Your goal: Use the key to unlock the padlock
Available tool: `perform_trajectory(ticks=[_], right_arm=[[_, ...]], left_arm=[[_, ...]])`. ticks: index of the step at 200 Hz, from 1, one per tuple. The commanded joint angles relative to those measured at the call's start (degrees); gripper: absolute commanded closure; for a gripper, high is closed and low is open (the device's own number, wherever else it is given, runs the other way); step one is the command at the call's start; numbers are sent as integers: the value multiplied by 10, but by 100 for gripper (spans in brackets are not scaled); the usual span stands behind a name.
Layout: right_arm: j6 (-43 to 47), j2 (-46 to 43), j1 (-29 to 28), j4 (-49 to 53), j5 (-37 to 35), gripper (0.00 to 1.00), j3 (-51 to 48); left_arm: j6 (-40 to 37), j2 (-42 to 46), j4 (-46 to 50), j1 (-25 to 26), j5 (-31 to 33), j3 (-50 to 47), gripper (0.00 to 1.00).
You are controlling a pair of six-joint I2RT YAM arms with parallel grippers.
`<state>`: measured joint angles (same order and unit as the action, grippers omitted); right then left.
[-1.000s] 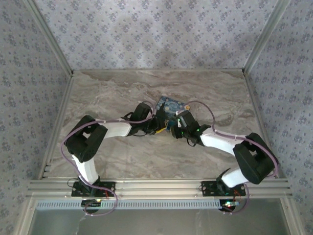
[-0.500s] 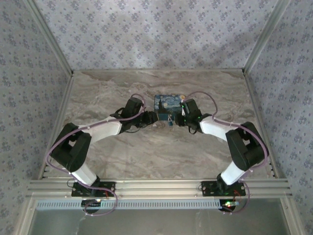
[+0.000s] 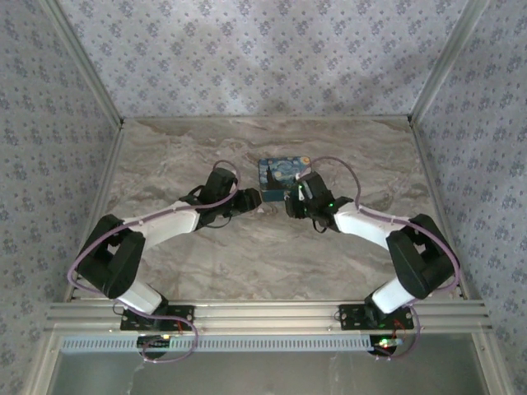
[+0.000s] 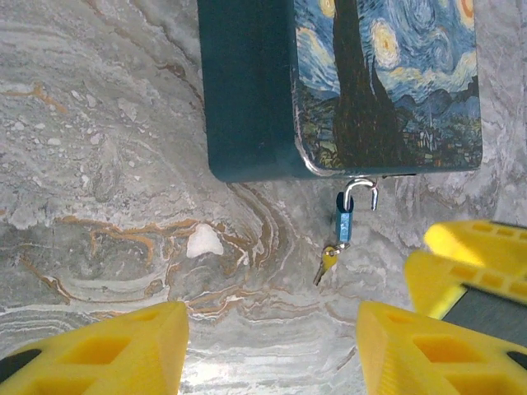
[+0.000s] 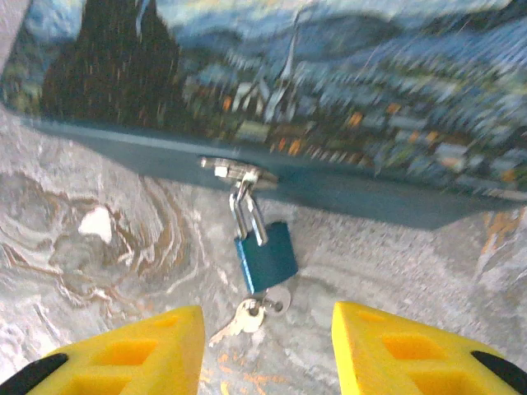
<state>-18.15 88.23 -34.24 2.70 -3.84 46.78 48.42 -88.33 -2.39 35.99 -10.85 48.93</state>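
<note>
The left gripper (image 4: 272,321) stands open, with bare table (image 4: 99,164) between its yellow fingers. The right gripper (image 5: 265,322) is also parted and empty. The padlock (image 5: 265,257) lies just beyond the right gripper's fingertips, on the table against the near side of the tin (image 5: 329,74), between the two grippers. It has a small blue body and a silvery shackle hooked through a hasp (image 5: 235,171) on the tin. A brass-coloured key (image 5: 245,318) touches its near end; whether it sits in the keyhole I cannot tell. The left wrist view adds the tin's dark side wall and a finger of the right gripper. From above the padlock is too small to make out.
</note>
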Motion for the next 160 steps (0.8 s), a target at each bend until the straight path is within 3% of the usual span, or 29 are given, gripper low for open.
perform_trajectory(ticks=[1, 160], right_arm=[[5, 25, -15, 15, -44, 53, -1], [-58, 146, -49, 39, -124, 57, 79]], left_arm=[[-11, 7, -13, -3, 11, -5, 44], [16, 5, -46, -6, 5, -42, 44]])
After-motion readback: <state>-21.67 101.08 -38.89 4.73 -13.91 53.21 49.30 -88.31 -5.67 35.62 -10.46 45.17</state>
